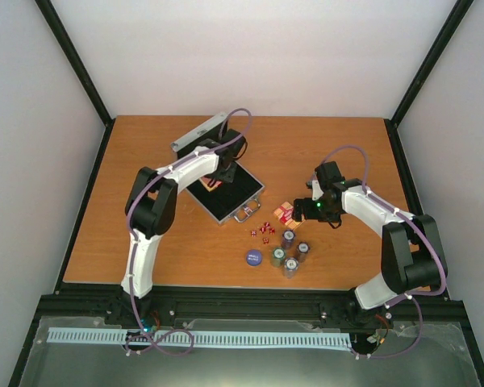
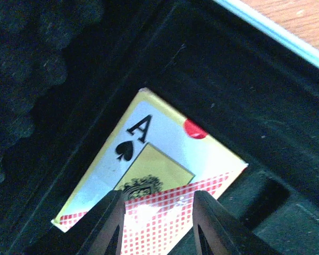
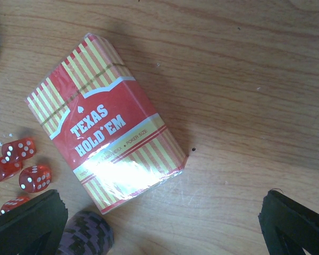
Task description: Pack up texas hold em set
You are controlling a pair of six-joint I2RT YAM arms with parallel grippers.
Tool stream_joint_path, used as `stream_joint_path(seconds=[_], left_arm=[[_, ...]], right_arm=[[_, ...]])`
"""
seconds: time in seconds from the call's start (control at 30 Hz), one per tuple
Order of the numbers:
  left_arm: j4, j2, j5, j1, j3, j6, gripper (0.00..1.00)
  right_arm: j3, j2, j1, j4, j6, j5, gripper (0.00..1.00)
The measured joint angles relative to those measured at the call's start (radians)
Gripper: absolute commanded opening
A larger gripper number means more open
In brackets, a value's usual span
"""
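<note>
Two decks, well apart.

Top view: silver case (image 1: 230,201) open on table (image 1: 347,153), left gripper (image 1: 218,179) down in its black lining. Chip stacks (image 1: 290,251), dice (image 1: 262,231), blue disc (image 1: 253,257) loose toward near edge.

Left wrist: card deck (image 2: 165,170) inside lined compartment; jaws narrow at its near end, grip cannot tell.

Right wrist: second deck (image 3: 106,141) flat on wood, dice beside; right gripper (image 3: 159,228) spread wide, bare wood rightward.

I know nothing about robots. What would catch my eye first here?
First, the open silver case on the wooden table, where the left gripper reaches into its black lining just above an ace-of-spades card deck. Then the bright red Texas Hold'em deck under the open right gripper, with red dice, chip stacks and a blue disc close by.
</note>
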Motion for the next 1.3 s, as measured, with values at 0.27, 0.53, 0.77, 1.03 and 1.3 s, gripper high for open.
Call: stream_joint_path(seconds=[0.27, 0.53, 0.77, 1.03, 1.3], left_arm=[[-0.027, -0.002, -0.013, 0.034, -0.032, -0.054, 0.39], [-0.009, -0.011, -0.011, 0.037, -0.058, -0.076, 0.39], [0.002, -0.009, 0.006, 0.039, -0.067, -0.079, 0.41], [0.024, -0.016, 0.023, 0.045, -0.086, -0.081, 0.43], [-0.002, -0.019, 0.048, 0.049, -0.048, -0.067, 0.55]], right_arm=[[0.0, 0.0, 0.0, 0.0, 0.0, 0.001, 1.0], [0.0, 0.0, 0.0, 0.0, 0.0, 0.0, 1.0], [0.0, 0.0, 0.0, -0.005, -0.003, 0.002, 1.0], [-0.003, -0.001, 0.0, -0.005, -0.003, 0.001, 1.0], [-0.01, -0.008, 0.0, -0.005, -0.002, 0.0, 1.0]])
